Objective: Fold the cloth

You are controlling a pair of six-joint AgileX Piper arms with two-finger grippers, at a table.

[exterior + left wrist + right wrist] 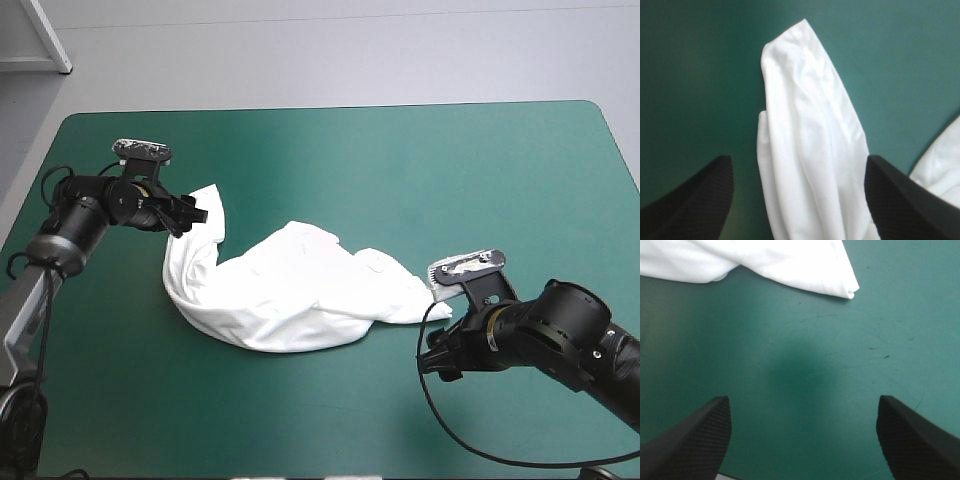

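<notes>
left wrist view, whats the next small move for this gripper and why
Probably lower the left gripper to the T-shirt. Its fingers stand open with a narrow white strip of the shirt well below them, so a grip isn't ready yet. The right gripper is open too, over bare teal-green cover, with a shirt corner ahead of it, not yet reached.

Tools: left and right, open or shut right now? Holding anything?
Left tool: open, above a strip of the T-shirt, not clamped.
Right tool: open, holding nothing, over bare teal-green cover.
</notes>
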